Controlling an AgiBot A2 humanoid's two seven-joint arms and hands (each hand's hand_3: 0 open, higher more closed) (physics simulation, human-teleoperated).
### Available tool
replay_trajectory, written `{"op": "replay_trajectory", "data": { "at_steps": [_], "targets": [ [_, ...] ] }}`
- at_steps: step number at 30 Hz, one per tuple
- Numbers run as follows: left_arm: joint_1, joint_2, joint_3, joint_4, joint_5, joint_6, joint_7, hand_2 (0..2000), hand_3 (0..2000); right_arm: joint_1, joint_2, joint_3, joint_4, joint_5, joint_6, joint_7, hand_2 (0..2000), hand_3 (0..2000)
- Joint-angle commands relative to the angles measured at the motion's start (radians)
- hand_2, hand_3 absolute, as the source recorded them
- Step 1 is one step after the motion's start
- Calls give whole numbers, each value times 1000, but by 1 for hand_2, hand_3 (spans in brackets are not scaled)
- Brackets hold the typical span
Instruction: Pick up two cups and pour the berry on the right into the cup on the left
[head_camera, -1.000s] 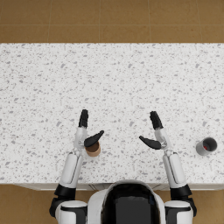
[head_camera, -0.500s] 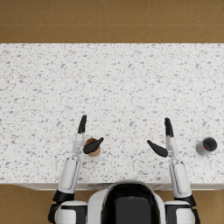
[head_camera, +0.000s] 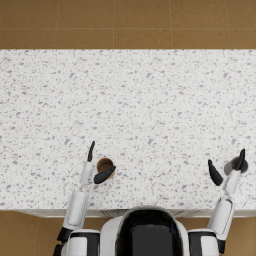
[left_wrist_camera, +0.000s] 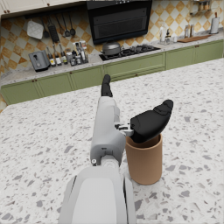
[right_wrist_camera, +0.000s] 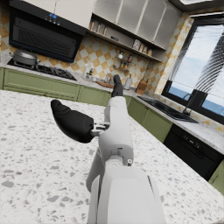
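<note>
Your left hand (head_camera: 96, 167) sits at the near edge of the speckled white surface (head_camera: 130, 105) with its fingers (head_camera: 91, 150) spread wide and holding nothing; the brown cup (head_camera: 105, 165) stands upright in the gap between the long fingers pointing away from you and the thumb, which reaches across just over the cup's near rim. From the left wrist view the left hand (left_wrist_camera: 131, 118) shows the same thing: the thumb lies over the top of the brown cup (left_wrist_camera: 144, 159), though you cannot tell whether it actually touches the rim, and the cup's side is just beside the wrist. What is inside that cup is not visible. Your right hand (head_camera: 227, 170) is also spread wide and empty, with the dark grey cup (head_camera: 235, 165) standing right at the long fingers (head_camera: 241, 159), partly hidden behind them, its visible side on the inner side of the hand, toward the thumb; the thumb points the other way, well apart from the cup. In the right wrist view the right hand (right_wrist_camera: 94, 116) shows its thumb splayed out to the side with nothing in it, and part of the grey cup is visible there beside the wrist. The two cups are well apart from each other, each near its own hand.
</note>
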Motion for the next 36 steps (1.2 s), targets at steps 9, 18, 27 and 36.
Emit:
{"op": "replay_trajectory", "data": {
  "at_steps": [9, 18, 27, 36],
  "targets": [
    [-46, 4, 12, 104, 1, 0, 0, 0, 0, -46, -62, -119, -186, 14, 0, 0, 0, 0],
    [-77, 11, 55, 172, 1, -1, 0, 0, 0, -24, -56, -119, -349, 15, 0, 0, 0, 0],
    [-28, 53, 82, 294, 1, 0, 0, 0, 0, 51, -23, -65, -544, 15, -12, 0, 0, 0],
    [-5, 76, 89, 329, 1, -1, -5, 0, 0, 138, 10, -33, -729, 16, -32, 3, 0, 0]
  ]
}}
